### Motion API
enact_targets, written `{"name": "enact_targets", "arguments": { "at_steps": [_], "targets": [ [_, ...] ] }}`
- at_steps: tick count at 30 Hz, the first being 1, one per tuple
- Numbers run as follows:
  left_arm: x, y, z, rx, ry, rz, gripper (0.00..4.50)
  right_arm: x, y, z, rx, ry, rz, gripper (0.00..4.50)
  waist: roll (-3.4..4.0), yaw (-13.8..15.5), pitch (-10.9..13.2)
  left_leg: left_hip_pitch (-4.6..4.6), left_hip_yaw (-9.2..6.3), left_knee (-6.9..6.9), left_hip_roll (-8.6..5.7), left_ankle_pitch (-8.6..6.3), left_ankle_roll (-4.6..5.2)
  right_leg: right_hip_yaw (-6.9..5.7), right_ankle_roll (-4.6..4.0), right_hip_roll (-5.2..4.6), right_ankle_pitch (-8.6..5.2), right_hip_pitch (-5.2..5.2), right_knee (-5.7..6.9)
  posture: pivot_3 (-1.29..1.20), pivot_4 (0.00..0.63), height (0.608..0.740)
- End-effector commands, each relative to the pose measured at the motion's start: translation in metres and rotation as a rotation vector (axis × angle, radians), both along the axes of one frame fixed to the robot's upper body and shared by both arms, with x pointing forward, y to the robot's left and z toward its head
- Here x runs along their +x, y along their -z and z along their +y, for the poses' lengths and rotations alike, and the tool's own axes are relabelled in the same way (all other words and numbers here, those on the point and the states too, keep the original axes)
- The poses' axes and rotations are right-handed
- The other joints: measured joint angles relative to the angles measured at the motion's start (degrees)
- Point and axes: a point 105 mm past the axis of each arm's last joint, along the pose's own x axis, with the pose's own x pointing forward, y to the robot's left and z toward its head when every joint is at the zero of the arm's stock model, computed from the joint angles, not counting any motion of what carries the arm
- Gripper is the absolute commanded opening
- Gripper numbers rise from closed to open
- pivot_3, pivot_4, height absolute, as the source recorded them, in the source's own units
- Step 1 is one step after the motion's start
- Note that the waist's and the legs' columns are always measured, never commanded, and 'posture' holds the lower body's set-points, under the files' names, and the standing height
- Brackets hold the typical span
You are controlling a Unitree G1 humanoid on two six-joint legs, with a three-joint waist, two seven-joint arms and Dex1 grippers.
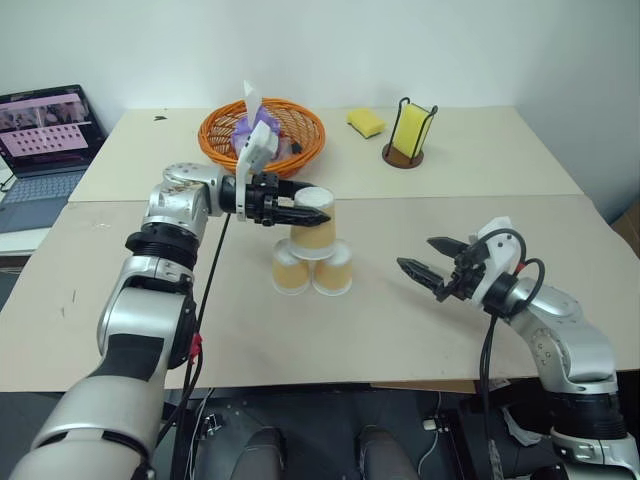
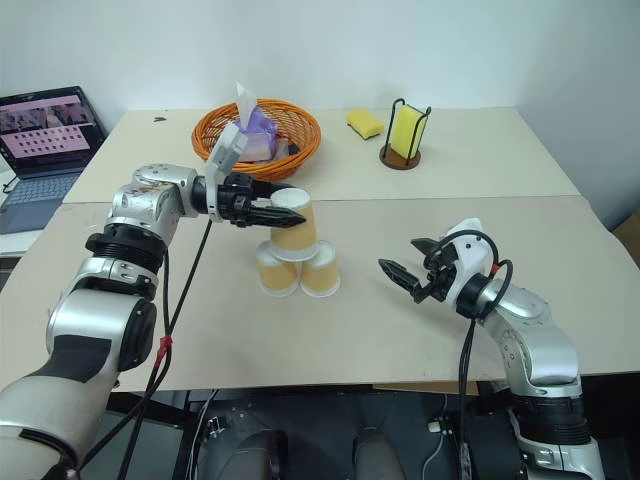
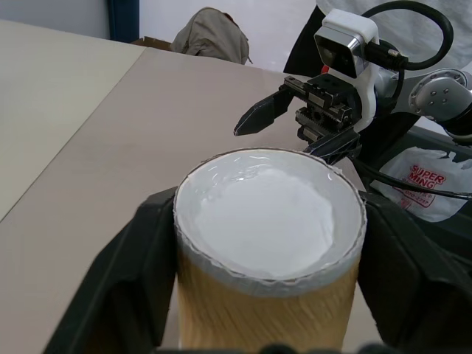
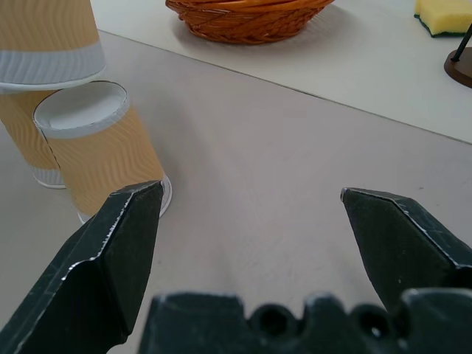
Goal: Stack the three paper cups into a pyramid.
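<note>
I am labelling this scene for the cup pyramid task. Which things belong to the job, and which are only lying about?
For the job:
- top cup
- two bottom cups
- left gripper, fingers around the top cup
- right gripper, open, apart

Lying about:
- orange basket
- yellow sponge
- sponge holder
- laptop

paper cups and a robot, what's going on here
A two-armed robot is stacking three paper cups into a pyramid on a tan table. Two cups stand upside down side by side, and the third cup sits on top of them. The left gripper is around that top cup, its fingers slightly apart from the sides. The right gripper waits open off to the side.
</note>
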Motion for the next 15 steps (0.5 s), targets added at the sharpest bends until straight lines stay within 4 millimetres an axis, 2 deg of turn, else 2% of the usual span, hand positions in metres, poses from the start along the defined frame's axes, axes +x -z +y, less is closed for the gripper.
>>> {"name": "enact_targets", "arguments": {
  "at_steps": [1,10,13,15],
  "targets": [
    [-0.002,-0.013,-0.001,-0.014,0.007,-0.056,4.41,0.0,-0.016,-0.001,0.0,0.002,-0.061,4.5,0.0,0.0,0.0,0.0,0.0,0.0,0.0,0.0,0.0,0.0,0.0,0.0,0.0,0.0,0.0,0.0,0.15,0.74],
    [-0.001,-0.035,0.002,-0.081,-0.02,-0.067,4.41,0.001,-0.013,0.001,0.002,-0.004,-0.053,4.5,0.0,0.0,0.0,0.0,0.0,0.01,0.0,0.0,0.0,0.0,0.0,0.0,0.0,0.0,0.02,0.0,0.15,0.74],
    [-0.003,-0.05,0.005,-0.13,-0.025,-0.087,4.41,0.002,-0.013,0.002,0.004,-0.01,-0.051,4.5,0.0,-0.03,0.0,0.0,0.0,0.02,0.0,0.0,0.0,0.0,0.0,0.0,0.0,0.0,0.02,0.0,0.15,0.74],
    [-0.005,-0.07,0.01,-0.21,-0.042,-0.1,4.41,0.003,-0.012,0.004,0.004,-0.015,-0.05,4.5,0.0,-0.07,0.0,0.0,-0.01,0.02,0.0,0.0,0.0,0.0,0.0,0.0,0.0,0.0,0.05,0.0,0.15,0.74]
  ]
}}
